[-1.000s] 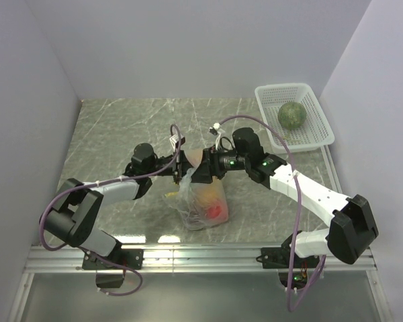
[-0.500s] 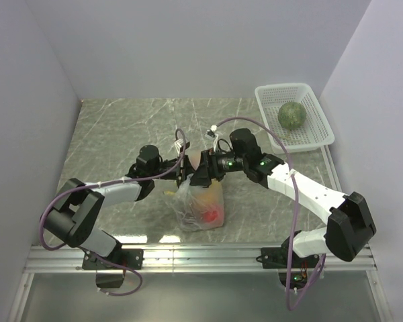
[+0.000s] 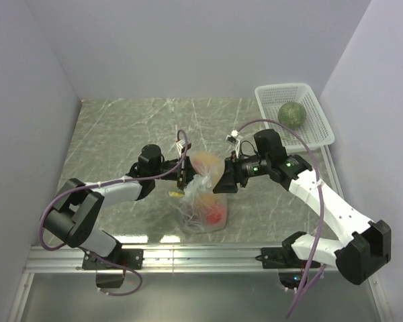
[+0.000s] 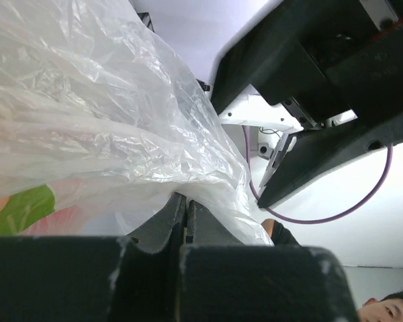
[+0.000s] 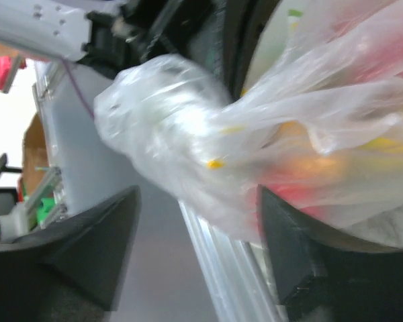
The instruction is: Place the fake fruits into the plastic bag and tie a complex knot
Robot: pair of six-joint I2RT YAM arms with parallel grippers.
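Pinches bag (image 3: 205,208) film in clamped left claw (image 3: 183,176) as anchor, holds right claw (image 3: 219,182) wide open, film between its jaws, by bunched top, likely for knotting.

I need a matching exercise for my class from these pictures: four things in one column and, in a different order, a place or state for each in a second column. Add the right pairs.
Column one
1. left gripper
2. right gripper
3. plastic bag
4. green melon

Column two
A. lies in the white basket
B. jaws open, with bag film between them
C. stands on the table with coloured fruits inside
D. closed, pinching bag film

Pairs: 1-D, 2-B, 3-C, 4-A
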